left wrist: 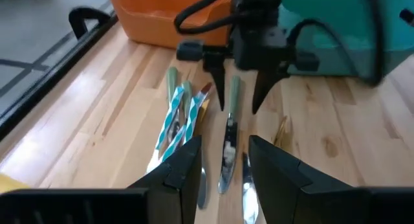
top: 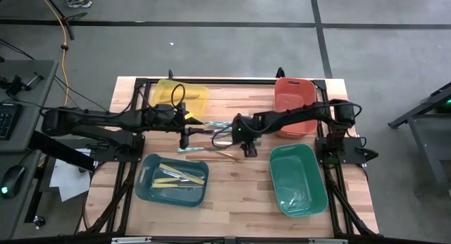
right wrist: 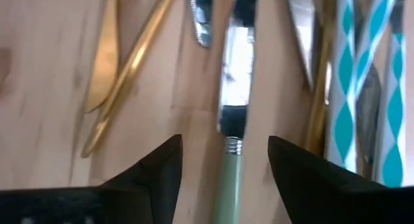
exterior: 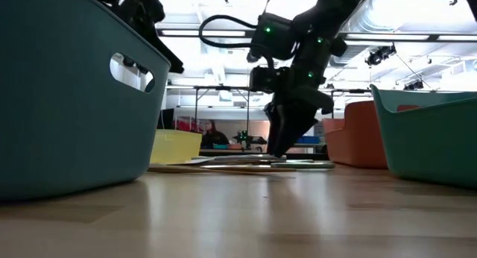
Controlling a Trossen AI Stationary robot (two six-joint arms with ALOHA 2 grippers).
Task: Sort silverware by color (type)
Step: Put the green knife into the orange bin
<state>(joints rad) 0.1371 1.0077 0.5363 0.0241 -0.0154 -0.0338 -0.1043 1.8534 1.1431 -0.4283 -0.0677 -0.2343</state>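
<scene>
Several loose pieces of silverware (top: 211, 138) lie on the wooden table between my grippers: silver knives, gold pieces (right wrist: 123, 62), and teal-patterned handles (left wrist: 174, 117). My right gripper (right wrist: 223, 166) is open and low over the table. Its fingers stand on either side of the pale green handle (right wrist: 229, 185) of a silver-bladed knife (left wrist: 228, 153) without touching it. My left gripper (left wrist: 223, 162) is open and hovers over the pile's other end (top: 184, 138). Cream-yellow pieces (top: 180, 175) lie in the blue-teal bin.
Four bins ring the pile: a yellow bin (top: 182, 96) at far left, an orange bin (top: 296, 103) at far right, a blue-teal bin (top: 151, 191) at near left and a green bin (top: 282, 175) at near right. Bare wood lies between the near bins. A person sits in the room behind (exterior: 212, 133).
</scene>
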